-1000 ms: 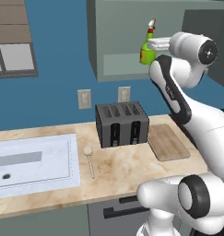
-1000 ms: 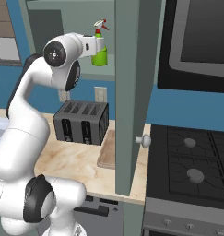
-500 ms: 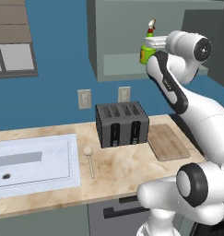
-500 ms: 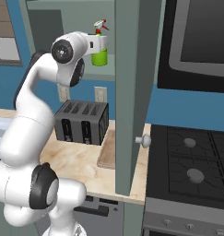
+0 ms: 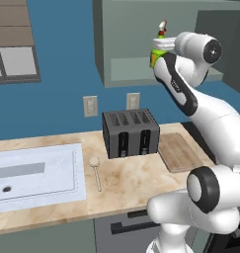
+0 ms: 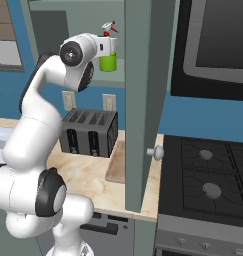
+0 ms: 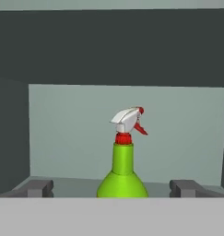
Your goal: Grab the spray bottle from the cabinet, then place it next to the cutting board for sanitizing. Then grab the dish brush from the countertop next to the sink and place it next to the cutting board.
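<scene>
The fingers (image 7: 39, 188) stand wide apart, gripping nothing, either side of the spray bottle (image 7: 123, 173) upright on the cabinet (image 5: 126, 49) shelf. It looks light, rigid, slick plastic; best clamped across its broad lower body.

A smooth, glossy plastic look is being shown by the green spray bottle (image 7: 122, 177) and its red-and-white nozzle. The cabinet (image 5: 126, 54) is being rendered in flat matt grey-green. Visible wood grain is being displayed on the cutting board (image 5: 180, 152). Polished marbled stone is being suggested by the countertop (image 5: 126, 183). The toaster (image 5: 130, 133) is being shown in dark, dull metal.
</scene>
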Available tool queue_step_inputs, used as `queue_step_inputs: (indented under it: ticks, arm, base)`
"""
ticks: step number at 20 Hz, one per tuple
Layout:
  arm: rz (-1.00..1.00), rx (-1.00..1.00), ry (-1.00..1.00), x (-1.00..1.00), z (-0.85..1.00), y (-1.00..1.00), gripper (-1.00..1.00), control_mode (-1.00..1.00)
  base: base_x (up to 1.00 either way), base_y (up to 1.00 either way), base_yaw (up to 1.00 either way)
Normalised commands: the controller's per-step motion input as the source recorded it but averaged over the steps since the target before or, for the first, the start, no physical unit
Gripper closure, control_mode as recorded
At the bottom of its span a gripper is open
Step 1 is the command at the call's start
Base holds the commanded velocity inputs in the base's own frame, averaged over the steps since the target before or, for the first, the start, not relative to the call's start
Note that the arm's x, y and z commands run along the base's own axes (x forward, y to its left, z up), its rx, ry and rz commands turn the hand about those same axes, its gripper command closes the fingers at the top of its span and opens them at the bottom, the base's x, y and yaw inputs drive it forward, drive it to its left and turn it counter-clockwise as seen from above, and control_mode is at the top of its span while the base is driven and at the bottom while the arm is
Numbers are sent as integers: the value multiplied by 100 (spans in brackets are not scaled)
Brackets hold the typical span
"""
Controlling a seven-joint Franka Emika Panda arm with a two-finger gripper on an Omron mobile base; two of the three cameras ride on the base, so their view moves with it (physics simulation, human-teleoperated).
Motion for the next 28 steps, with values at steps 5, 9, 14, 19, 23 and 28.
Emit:
queue_step_inputs:
  ticks: [5, 9, 14, 19, 23, 28]
  arm:
    - [1, 0, 0, 22, 0, 0, -100, -100]
    - [0, 0, 0, 27, -8, -4, -100, -100]
    - [0, 0, 0, 21, -4, -13, -100, -100]
    - [0, 0, 0, 12, -2, -14, -100, -100]
    - [0, 0, 0, 23, -14, 0, -100, -100]
    - [0, 0, 0, 28, -12, 0, -100, -100]
  base:
    - [0, 0, 0]
    - [0, 0, 0]
    - [0, 0, 0]
    - [0, 0, 0]
    - [0, 0, 0]
    - [0, 0, 0]
